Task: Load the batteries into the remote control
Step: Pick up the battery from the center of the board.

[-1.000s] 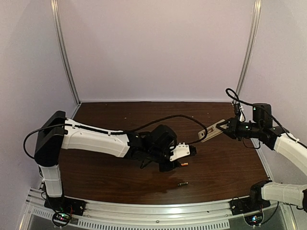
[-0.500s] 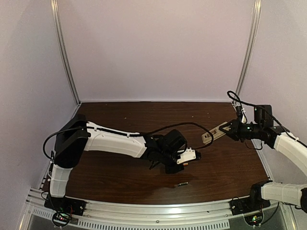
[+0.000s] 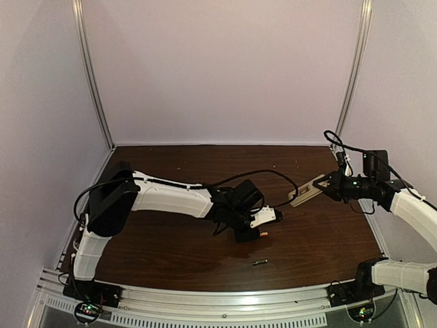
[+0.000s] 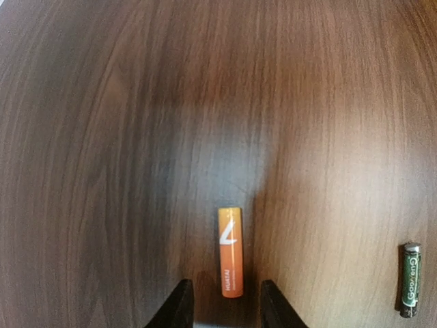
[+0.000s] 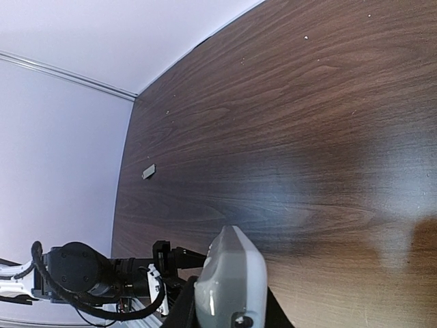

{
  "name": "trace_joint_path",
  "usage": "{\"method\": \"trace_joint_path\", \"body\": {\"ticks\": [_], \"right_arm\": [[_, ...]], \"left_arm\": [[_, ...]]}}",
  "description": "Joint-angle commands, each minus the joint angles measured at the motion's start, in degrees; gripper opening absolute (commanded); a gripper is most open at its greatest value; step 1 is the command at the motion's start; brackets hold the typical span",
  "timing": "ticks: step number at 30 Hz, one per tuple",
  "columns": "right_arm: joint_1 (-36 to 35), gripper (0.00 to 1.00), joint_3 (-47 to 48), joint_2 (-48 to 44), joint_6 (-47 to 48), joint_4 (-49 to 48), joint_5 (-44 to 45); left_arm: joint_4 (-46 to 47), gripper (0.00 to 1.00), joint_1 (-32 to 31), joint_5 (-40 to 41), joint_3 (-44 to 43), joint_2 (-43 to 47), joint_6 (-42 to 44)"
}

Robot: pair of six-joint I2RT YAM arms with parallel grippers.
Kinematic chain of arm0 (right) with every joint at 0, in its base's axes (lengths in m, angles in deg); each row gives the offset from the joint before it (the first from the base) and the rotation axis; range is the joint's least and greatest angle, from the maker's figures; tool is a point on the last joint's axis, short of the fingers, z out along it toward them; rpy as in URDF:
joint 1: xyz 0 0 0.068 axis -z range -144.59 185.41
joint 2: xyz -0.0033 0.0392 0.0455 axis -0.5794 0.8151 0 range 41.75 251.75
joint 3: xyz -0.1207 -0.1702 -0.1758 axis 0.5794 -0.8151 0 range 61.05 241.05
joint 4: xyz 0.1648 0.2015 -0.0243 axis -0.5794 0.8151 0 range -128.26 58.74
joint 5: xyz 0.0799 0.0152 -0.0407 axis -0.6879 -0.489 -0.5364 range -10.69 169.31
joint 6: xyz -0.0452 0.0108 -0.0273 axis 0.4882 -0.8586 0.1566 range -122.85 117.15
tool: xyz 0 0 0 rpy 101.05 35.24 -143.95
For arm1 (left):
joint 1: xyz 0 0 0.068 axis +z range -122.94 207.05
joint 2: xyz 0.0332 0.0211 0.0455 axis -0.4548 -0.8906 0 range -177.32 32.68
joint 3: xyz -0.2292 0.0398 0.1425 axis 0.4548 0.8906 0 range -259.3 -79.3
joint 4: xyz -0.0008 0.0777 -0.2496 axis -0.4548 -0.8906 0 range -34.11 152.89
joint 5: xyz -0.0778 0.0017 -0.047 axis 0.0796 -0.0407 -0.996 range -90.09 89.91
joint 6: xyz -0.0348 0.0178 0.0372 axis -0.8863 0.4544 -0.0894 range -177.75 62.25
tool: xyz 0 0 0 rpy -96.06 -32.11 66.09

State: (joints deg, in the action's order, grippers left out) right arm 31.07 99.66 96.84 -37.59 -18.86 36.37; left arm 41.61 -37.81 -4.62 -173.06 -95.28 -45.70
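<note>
One pick imminent: left gripper (image 4: 222, 304) has resettled over orange battery (image 4: 230, 251).
Jaws parted astride its near end, nothing held; right gripper (image 3: 329, 186) clamps remote control (image 3: 306, 190) aloft.

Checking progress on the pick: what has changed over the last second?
The left arm's rear links swung rightward; the left gripper, jaws open, stays over the orange battery. The right gripper, holding the remote control, drifted slightly right. The dark battery has not moved.
</note>
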Motion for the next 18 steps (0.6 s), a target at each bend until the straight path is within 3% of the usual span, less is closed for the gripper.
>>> {"method": "trace_joint_path", "body": {"ticks": [1,7,13,18], "right_arm": [[0.93,0.0,-1.25,0.02,0.99,-0.03,-0.99],[1.32,0.0,-1.42,-0.07,1.16,0.45,-1.42],[1.41,0.0,-2.25,-0.03,0.56,-0.34,-2.73],[1.35,0.0,-6.36,-1.61,-4.98,-6.77,-5.22]], "left_arm": [[-0.56,0.35,-0.03,-2.65,-2.51,-2.44,-0.65],[-1.58,0.27,0.0,-2.39,-4.8,-4.77,-0.72],[-2.13,0.0,0.65,-3.82,-2.51,-2.57,-1.37],[2.96,0.0,2.27,-6.41,6.03,5.29,-4.57]]}}
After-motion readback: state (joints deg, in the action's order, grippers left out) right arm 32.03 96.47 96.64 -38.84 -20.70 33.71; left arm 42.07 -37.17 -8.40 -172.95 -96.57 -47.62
